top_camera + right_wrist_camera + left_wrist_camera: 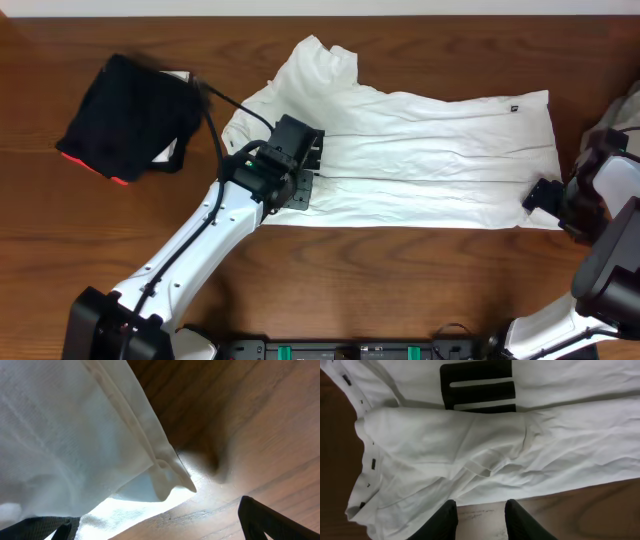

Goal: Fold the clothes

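The clothes, a white T-shirt (420, 150), lie folded lengthwise across the middle of the table. Part of the black chest lettering (477, 385) shows in the left wrist view. My left gripper (303, 170) hovers over the shirt's left part near the collar. Its fingers (445, 520) stand apart with bare wood between them, just short of the shirt's edge (485, 485), and hold nothing. My right gripper (545, 195) is at the shirt's front right corner. It is wide open (155, 510), and the hemmed corner (172, 477) lies loose just ahead of the jaws.
A black folded garment (130, 115) with a red-orange edge lies at the back left. Bare wooden table (420, 290) runs along the front. The right arm's body (610, 230) stands at the right edge.
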`<state>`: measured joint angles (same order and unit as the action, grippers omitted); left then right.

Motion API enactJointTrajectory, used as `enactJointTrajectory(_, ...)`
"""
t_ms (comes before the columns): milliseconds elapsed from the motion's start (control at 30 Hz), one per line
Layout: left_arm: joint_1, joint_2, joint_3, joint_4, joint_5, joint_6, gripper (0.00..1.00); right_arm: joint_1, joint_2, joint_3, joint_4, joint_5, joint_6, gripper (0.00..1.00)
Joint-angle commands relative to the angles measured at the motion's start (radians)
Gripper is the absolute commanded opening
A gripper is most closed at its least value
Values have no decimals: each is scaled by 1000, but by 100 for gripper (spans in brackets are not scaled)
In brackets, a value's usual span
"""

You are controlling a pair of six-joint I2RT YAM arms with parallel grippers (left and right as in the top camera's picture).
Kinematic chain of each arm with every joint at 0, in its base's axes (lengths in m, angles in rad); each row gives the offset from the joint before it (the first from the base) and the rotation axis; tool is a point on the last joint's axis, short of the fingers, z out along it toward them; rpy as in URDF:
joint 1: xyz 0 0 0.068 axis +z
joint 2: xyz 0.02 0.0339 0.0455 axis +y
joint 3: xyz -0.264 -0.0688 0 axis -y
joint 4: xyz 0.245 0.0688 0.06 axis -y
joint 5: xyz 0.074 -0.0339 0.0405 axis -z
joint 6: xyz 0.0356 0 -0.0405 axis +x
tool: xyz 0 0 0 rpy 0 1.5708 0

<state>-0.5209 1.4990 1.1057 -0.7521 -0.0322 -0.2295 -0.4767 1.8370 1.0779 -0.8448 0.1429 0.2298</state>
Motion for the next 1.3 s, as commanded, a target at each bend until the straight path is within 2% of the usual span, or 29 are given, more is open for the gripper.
enactJointTrajectory(0, -2, 31, 3, 11, 2, 63, 34, 13, 79, -61, 2, -46, 2, 99)
enactJointTrajectory(367, -2, 154, 3, 64, 2, 154, 32, 12, 79, -61, 24, -42, 1, 99)
enactJointTrajectory(467, -2, 180, 3, 80, 2, 181, 26, 12, 79, -61, 30, -42, 1, 99)
enactJointTrajectory(600, -2, 213, 3, 85, 2, 206, 25, 12, 79, -61, 30, -42, 1, 99)
enactJointTrajectory(700, -2, 234, 3, 84, 5, 211, 26, 12, 79, -61, 30, -42, 1, 99)
enactJointTrajectory(833, -2, 243, 3, 84, 58, 237, 35, 12, 79, -61, 30, -42, 1, 99)
enactJointTrajectory(1267, -3, 246, -3, 107, 74, 237, 35, 12, 79, -61, 30, -42, 1, 99)
